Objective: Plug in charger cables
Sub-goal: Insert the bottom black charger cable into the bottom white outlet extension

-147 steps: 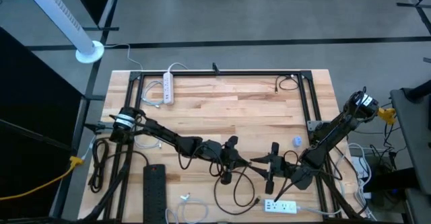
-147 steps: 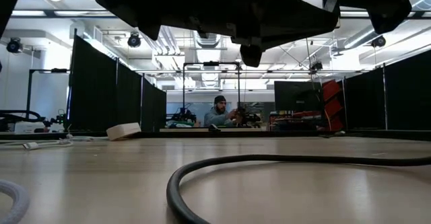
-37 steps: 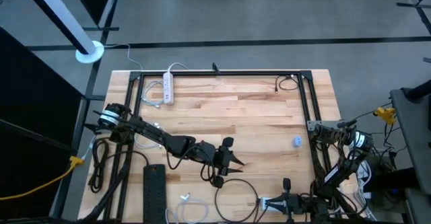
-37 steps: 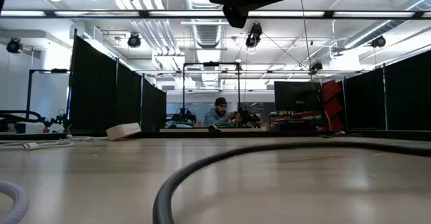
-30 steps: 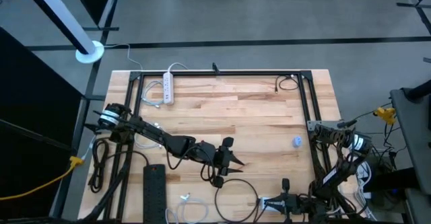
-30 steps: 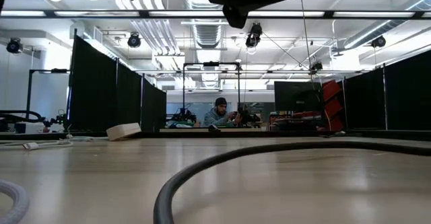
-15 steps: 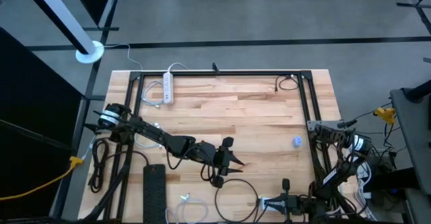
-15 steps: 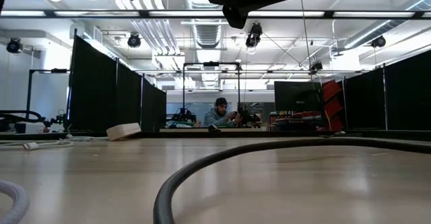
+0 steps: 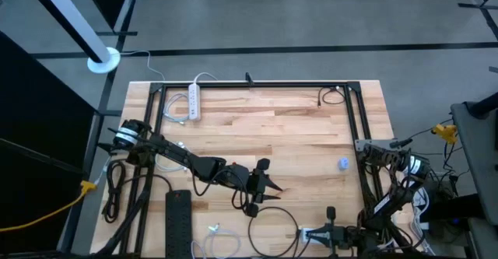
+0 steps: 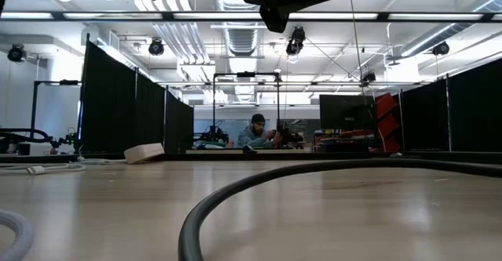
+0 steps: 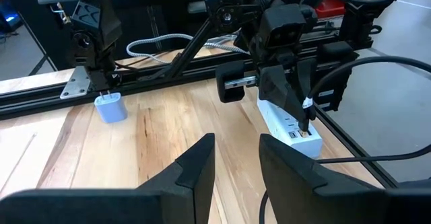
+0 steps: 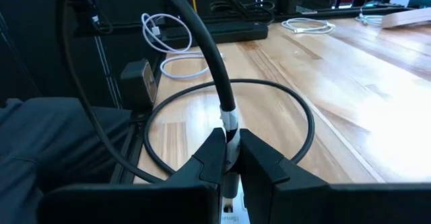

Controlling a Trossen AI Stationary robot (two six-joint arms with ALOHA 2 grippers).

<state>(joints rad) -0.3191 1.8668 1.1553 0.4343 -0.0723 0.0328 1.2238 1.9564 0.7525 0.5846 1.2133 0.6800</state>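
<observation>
Right gripper (image 12: 229,158) is working at the near right edge of the table (image 9: 288,127), and its two fingers are clamped on the plug end of a black cable (image 12: 205,46). In the right wrist view the plug has a short pale collar just above the fingertips, and under it a white power strip (image 11: 291,125) is showing; the plug seems to be touching the strip, but the fingers are hiding the socket, so I cannot tell if it is fully in. From the plug the black cable is rising and then lying in a wide loop on the wood, toward the middle of the near edge.

In the high view the same gripper (image 9: 331,232) is lying low over this strip, with the arm folded behind it at the right side of the table.

Left gripper (image 9: 266,185) is hanging over the middle of the table, a little toward the near side. Its fingers (image 11: 195,170) are parted and nothing is between them. In its wrist view a small blue charger block (image 11: 110,106) is standing alone on the wood beside the metal frame, well apart from the strip.

A second white power strip (image 9: 194,101) is lying at the far left of the table, and a black power strip (image 9: 178,222) at the near left. A coil of white cable (image 12: 163,32) is lying near the black strip.
</observation>
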